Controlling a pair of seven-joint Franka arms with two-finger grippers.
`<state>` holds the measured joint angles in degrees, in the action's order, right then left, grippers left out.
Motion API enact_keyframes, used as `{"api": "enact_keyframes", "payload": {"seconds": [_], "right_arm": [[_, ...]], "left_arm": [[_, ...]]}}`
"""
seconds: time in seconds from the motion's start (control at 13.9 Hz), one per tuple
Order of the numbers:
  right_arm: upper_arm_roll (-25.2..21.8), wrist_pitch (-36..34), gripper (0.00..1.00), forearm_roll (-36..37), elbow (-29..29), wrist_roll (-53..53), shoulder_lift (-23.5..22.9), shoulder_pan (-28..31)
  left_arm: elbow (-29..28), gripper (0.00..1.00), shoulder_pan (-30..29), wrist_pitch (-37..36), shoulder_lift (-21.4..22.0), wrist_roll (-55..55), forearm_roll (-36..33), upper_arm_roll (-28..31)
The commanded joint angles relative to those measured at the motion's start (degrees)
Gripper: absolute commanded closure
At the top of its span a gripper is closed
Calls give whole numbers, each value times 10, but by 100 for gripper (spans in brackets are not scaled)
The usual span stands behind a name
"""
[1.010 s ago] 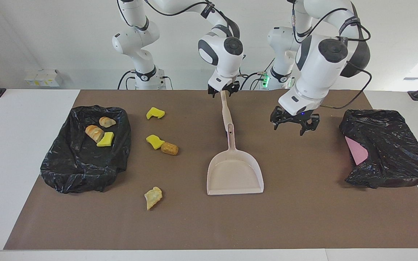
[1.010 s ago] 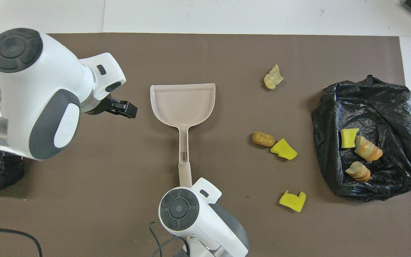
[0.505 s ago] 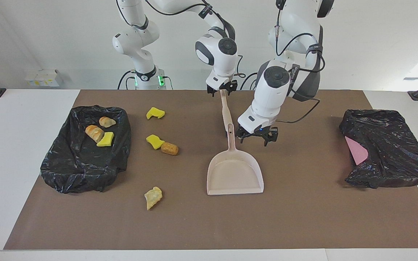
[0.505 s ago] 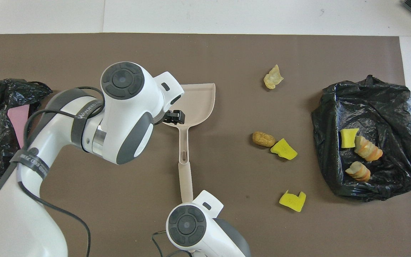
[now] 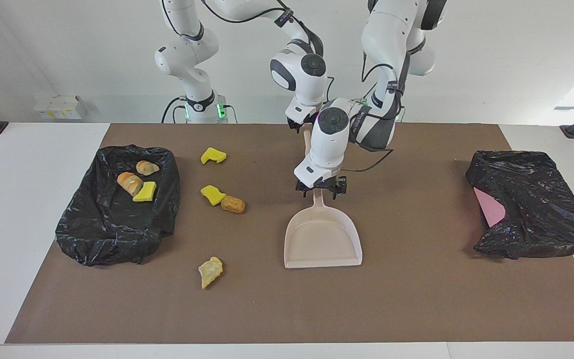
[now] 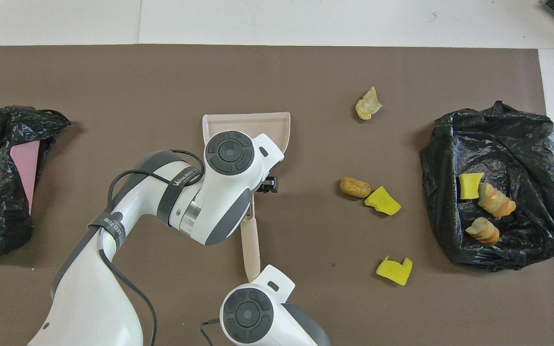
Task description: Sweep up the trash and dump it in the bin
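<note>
1. On the brown mat [image 5: 416, 299] covering the worktop [image 5: 28, 209], a beige dustpan [image 5: 323, 239] lies flat at the middle, its open mouth pointing away from the robots and its handle [image 5: 319, 199] running toward them.
2. Left pincer [image 5: 321, 188] sits over the dustpan handle, just where the handle meets the pan; its fingers stand spread wide on either side of the handle, and no grip on it shows.
3. Right pincer [image 5: 306, 123] is at the robot end of the same handle. Its fingers are partly open; whether they are closing on the handle cannot be told.
4. Four pieces of trash lie loose on the mat, toward the right arm's end: a yellow chunk [image 5: 213, 155] nearest the robots, a second yellow chunk [image 5: 212, 194] touching a tan lump [image 5: 232, 204], and a pale lump [image 5: 210, 271] farthest from the robots.
5. Three more pieces, two bread-like lumps [image 5: 130, 183] and one yellow chunk [image 5: 145, 192], lie in the black bag-lined bin [image 5: 112, 229] at the right arm's end.
6. At the left arm's end, a second black bag [image 5: 531, 204] rests on the mat, with a pink sheet [image 5: 489, 207] showing at its edge.
</note>
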<state>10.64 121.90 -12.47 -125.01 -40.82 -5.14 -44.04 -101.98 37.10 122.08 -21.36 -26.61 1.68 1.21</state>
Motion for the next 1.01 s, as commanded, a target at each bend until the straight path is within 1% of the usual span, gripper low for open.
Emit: {"api": "enact_keyframes", "payload": {"seconds": [0.0,0.07,0.14,0.22,0.43,0.5,0.58,0.72,0.94], "right_arm": [[-2,14,94,-14,-8,-4,5,-3],[-2,13,100,-14,-8,-7,6,-2],[-2,12,100,-14,-8,-14,6,-3],[-2,11,100,-14,-6,-17,6,-3],[-3,3,100,-2,-4,-89,16,-8],[-3,-7,100,-1,-6,-99,34,-5],[-4,-24,100,0,-8,-102,53,0],[-5,-85,100,1,-13,-102,104,24],[-5,-148,100,17,-63,-102,199,55]], "left_arm": [[-4,16,10,-11,9,-12,6,8],[-3,45,10,-15,10,-18,10,6],[-4,78,10,-15,11,-16,11,6],[-3,100,6,-16,12,-12,11,6],[5,100,-2,-22,23,-10,11,6],[6,100,-7,-24,31,-9,10,7],[6,100,-12,-26,40,-5,10,8],[11,100,-25,-43,54,27,9,11],[18,100,-53,-88,73,118,9,13]]}}
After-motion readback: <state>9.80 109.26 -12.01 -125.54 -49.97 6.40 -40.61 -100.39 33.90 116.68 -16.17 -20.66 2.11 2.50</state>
